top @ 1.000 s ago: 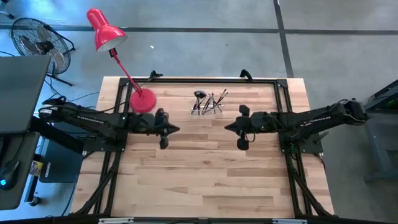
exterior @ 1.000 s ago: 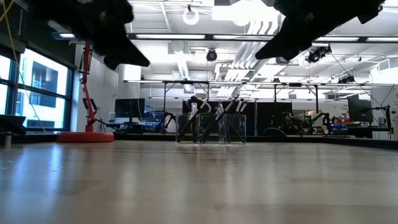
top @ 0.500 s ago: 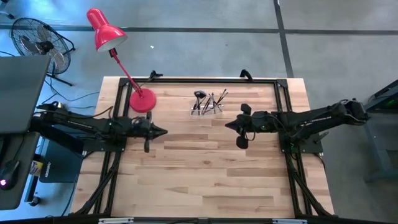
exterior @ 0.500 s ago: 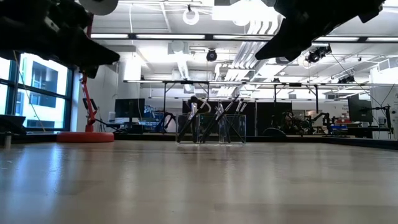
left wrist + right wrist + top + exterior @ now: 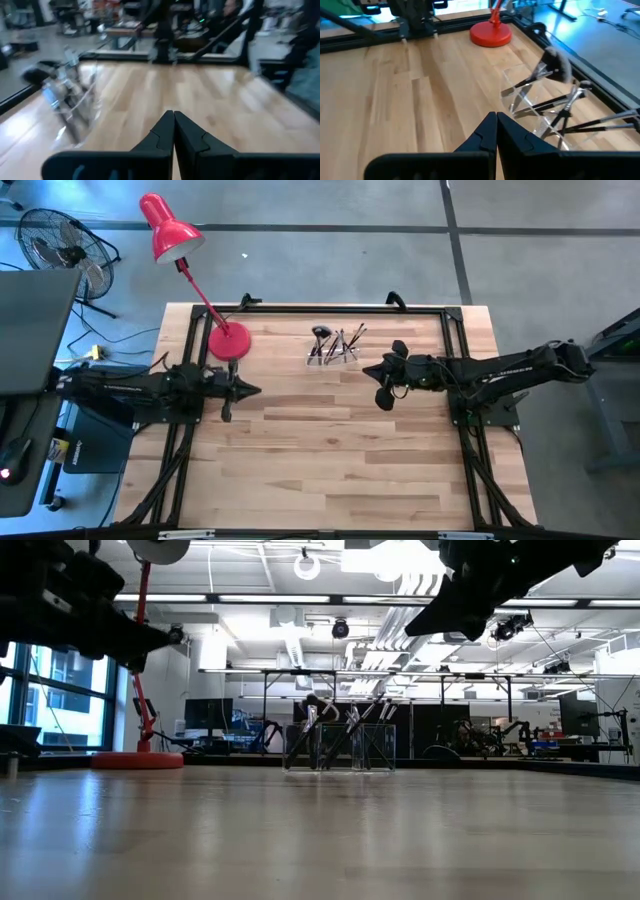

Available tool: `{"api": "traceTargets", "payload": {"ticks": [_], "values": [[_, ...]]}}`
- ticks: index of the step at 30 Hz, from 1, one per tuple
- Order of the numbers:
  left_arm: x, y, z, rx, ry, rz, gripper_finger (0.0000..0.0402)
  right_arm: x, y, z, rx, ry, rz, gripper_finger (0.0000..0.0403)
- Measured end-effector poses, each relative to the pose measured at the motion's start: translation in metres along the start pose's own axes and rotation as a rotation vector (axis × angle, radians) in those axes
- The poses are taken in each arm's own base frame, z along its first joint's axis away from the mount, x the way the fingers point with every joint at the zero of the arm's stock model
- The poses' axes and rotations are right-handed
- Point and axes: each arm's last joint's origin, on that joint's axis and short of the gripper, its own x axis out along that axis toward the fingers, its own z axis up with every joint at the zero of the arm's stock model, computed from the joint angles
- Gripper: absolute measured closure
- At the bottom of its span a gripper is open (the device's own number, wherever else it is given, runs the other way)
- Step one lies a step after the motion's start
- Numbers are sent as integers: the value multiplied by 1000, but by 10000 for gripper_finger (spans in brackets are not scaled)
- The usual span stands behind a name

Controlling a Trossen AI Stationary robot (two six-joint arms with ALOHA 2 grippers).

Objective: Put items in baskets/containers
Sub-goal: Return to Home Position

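- The left gripper [image 5: 252, 390] hung above the table [image 5: 330, 460], well apart from everything. In its wrist view its fingers [image 5: 165, 131] were pressed flat together with nothing between them: clenched and empty.
- The red lamp base [image 5: 230, 342] sat near this gripper, off to its far-edge side. It is not the container.
- The clear holder [image 5: 334, 356] stood ahead of the left gripper and toward the table's far edge, with bare wood in between.
- The brushes [image 5: 338, 340] stood in the holder, tilted and crossing, heads up. Their long axes fanned out rather than lying flat. I saw none loose on the table, so the filling looked finished.
- The right gripper [image 5: 368, 372] was the nearer one. The holder sat just ahead of it and slightly to the far-edge side, close but not touching.
- Its fingers [image 5: 487, 131] were likewise closed tight on nothing.
- Judging by that closeness, any retreat by the right arm should draw straight back from the leaning handles.
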Motion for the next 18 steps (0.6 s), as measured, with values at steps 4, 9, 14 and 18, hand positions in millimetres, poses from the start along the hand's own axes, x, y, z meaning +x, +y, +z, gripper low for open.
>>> {"api": "traceTargets", "payload": {"ticks": [4,9,14,18], "values": [[-8,6,-2,-25,6,32,401,0,-1,0,45,-8,-41,402],[-20,7,0,-99,-40,67,401,0,-2,0,74,-6,-57,402],[-25,6,7,-39,10,94,401,0,-2,-2,107,5,-64,401],[-26,6,5,-54,42,75,401,0,-2,-2,113,11,-67,402]]}}
